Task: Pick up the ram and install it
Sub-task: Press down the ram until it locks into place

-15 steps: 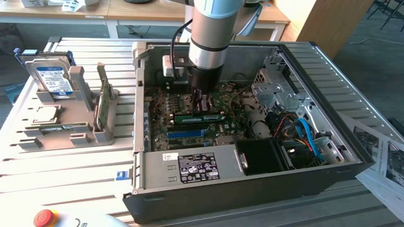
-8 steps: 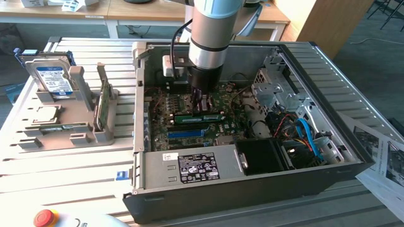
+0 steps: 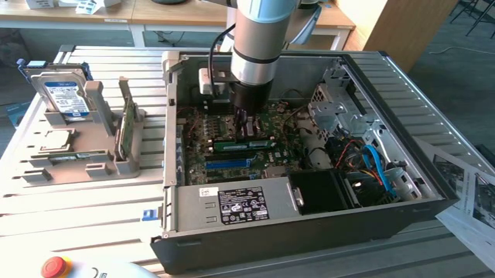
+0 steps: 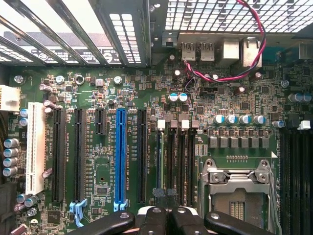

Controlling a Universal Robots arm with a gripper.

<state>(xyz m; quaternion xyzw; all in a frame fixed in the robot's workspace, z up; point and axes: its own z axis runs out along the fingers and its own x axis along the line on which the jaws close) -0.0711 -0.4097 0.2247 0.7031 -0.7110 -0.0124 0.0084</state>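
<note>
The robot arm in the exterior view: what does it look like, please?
The arm is a round silver tube with a light blue-grey joint cap. A black cable runs beside it. A white box sits near the wrist. The gripper below is black.

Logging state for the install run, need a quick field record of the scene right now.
arm: reaching down into the open computer case
gripper: shut, tips at the ram stick
ram stick: green, lying along the slots on the motherboard, under the gripper
held or just pressed: cannot tell
stand: outside the case, on the exterior view's left
on stand: hard drive upright, second green stick upright, processor flat
</note>
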